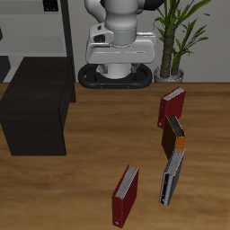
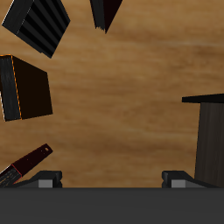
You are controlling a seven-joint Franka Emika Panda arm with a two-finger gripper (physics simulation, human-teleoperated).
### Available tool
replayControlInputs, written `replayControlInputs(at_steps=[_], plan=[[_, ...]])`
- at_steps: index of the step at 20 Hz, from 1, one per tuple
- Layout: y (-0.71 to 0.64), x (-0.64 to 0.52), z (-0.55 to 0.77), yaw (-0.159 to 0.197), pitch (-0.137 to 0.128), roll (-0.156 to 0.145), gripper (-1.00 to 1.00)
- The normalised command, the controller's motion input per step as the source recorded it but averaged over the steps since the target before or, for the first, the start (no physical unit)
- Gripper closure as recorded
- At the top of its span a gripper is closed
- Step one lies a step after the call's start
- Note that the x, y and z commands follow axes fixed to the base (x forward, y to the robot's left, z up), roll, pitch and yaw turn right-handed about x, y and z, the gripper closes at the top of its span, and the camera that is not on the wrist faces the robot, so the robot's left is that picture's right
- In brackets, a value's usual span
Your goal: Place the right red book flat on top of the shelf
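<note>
A simulated study or home-office corner: wood-plank floor surface [image 1: 90, 171], a potted palm [image 1: 175, 40] at the upper right of the frame, light-grey open shelving [image 1: 40, 31] at the upper left, a low black shelf [image 1: 36, 112], and books standing about, one brown with an orange spine [image 1: 173, 137].

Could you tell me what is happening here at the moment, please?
The robot has not picked anything up. Its gripper hangs open and empty above the wooden table. The right red book stands upright toward the back, untouched. The black shelf has nothing on top. Three other books stand farther forward.
</note>
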Motion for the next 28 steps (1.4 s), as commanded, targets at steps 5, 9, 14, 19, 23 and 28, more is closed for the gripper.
replayControlInputs(at_steps=[5,9,14,19,23,28], plan=[[-0.04,0.05,0.01,0.02,-0.005,-0.007,-1.0],[-0.1,0.21,0.14,-0.018,-0.002,0.022,-1.0],[-0.07,0.16,0.14,0.019,-0.041,-0.009,-1.0],[-0.1,0.3,0.13,-0.016,-0.012,-0.013,-1.0],[0.03,0.24,0.0,0.019,-0.002,0.02,-1.0],[0.15,0.23,-0.04,0.027,-0.004,0.024,-1.0]])
